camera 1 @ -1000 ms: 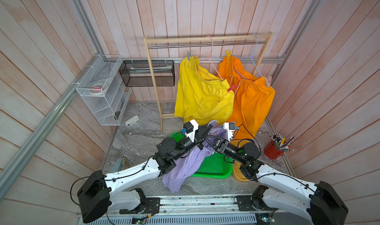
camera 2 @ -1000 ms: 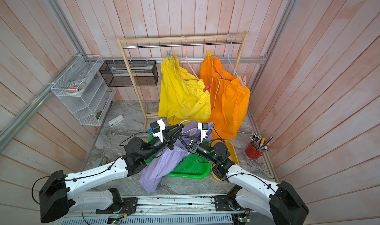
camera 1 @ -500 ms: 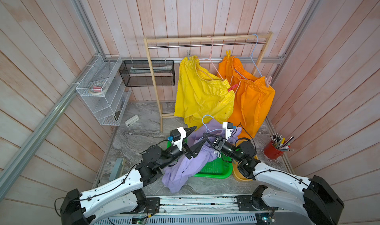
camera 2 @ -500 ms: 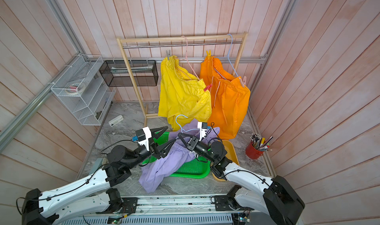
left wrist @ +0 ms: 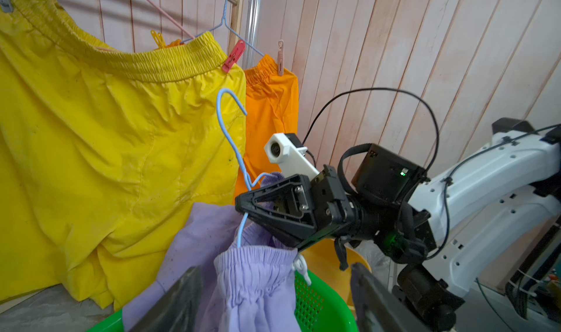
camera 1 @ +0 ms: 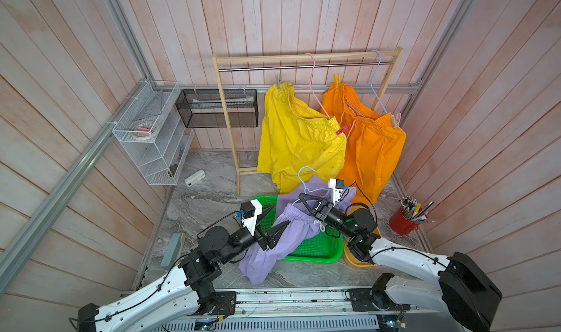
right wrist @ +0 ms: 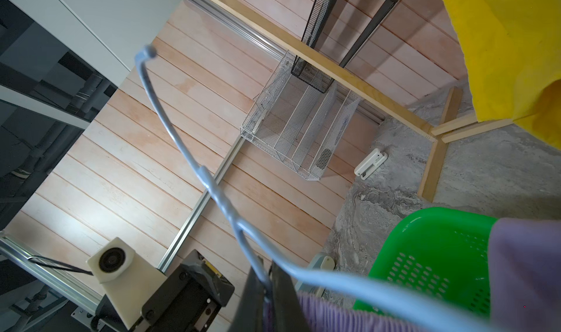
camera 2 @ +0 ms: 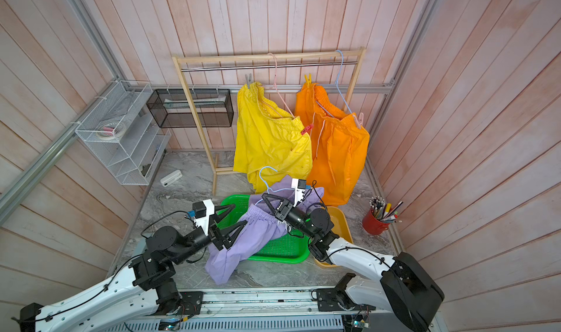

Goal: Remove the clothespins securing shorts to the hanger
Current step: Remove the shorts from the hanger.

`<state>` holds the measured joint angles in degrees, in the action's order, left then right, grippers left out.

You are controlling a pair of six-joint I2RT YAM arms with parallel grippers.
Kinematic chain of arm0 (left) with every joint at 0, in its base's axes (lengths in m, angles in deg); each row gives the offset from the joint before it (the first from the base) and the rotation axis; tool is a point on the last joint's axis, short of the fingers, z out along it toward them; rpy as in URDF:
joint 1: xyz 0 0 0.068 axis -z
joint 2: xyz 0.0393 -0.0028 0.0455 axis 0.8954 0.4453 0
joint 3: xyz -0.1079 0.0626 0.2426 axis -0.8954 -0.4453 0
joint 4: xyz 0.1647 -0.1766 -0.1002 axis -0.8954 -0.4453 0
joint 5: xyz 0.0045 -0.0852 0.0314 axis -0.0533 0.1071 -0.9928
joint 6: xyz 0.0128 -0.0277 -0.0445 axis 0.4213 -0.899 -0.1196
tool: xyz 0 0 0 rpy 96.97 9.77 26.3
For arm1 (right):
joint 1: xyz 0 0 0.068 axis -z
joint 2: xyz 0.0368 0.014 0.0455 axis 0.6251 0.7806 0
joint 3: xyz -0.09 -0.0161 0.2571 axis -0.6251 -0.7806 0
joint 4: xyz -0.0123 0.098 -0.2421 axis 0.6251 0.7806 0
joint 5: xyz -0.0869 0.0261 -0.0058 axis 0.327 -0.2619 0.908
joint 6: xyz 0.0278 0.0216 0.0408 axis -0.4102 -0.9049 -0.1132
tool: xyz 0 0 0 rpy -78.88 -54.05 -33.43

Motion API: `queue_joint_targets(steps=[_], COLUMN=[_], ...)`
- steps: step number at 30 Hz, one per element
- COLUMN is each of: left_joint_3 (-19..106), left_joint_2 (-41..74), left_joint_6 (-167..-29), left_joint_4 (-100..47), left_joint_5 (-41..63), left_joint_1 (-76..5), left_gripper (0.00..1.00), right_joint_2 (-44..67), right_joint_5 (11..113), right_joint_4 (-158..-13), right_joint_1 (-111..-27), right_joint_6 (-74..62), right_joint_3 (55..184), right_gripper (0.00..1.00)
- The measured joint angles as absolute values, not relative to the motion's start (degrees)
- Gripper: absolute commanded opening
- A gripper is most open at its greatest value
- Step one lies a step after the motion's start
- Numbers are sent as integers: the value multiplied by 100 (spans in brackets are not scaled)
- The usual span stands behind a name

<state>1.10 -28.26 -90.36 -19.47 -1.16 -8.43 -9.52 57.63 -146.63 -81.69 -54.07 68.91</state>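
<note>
The left end effector [camera 1: 281, 213] has its jaws spread wide with nothing clamped between them. One finger overlaps the edge of the crumpled lilac fabric shorts [camera 1: 273, 245]; whether it touches them cannot be told. Those shorts lie between the two end effectors, draped over the green perforated plastic basket [camera 1: 315, 250] beneath them and spilling onto the grey marbled table [camera 1: 206, 200]. The right end effector [camera 1: 301, 196] is clamped shut on the thin light-blue wire hanger [right wrist: 204, 174], whose hook rises past its tip.

Well beyond both, on the light wooden rack [camera 1: 226, 118], hang the bright yellow shorts [camera 1: 297, 145]. They are pinned by a grey plastic clothespin [camera 1: 277, 80] and a red clothespin [left wrist: 233, 56]. Beside them are the orange shorts [camera 1: 373, 154], carrying a yellow clothespin [camera 1: 336, 79] and a pale pink clothespin [left wrist: 280, 58].
</note>
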Motion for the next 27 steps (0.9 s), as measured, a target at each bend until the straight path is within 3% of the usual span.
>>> queue_joint_targets(steps=[10, 22, 27], left_joint_3=[-274, -443, -445], left_joint_2=[-3169, -3718, -3869], left_joint_6=[-9611, -9887, -9863], left_joint_4=[-2873, -3238, -3300], left_joint_5=[-350, -374, -466], left_joint_1=[-843, -843, -843], left_gripper=[60, 15, 10], right_joint_2=[-952, -939, -943], right_joint_5=[5739, 5641, 5593], right_joint_4=[-14772, -14792, -14814], right_joint_1=[-7961, -7734, -7699], right_joint_6=[-5412, -5486, -5512], right_joint_3=[7291, 7377, 7377], right_gripper=[0, 0, 0])
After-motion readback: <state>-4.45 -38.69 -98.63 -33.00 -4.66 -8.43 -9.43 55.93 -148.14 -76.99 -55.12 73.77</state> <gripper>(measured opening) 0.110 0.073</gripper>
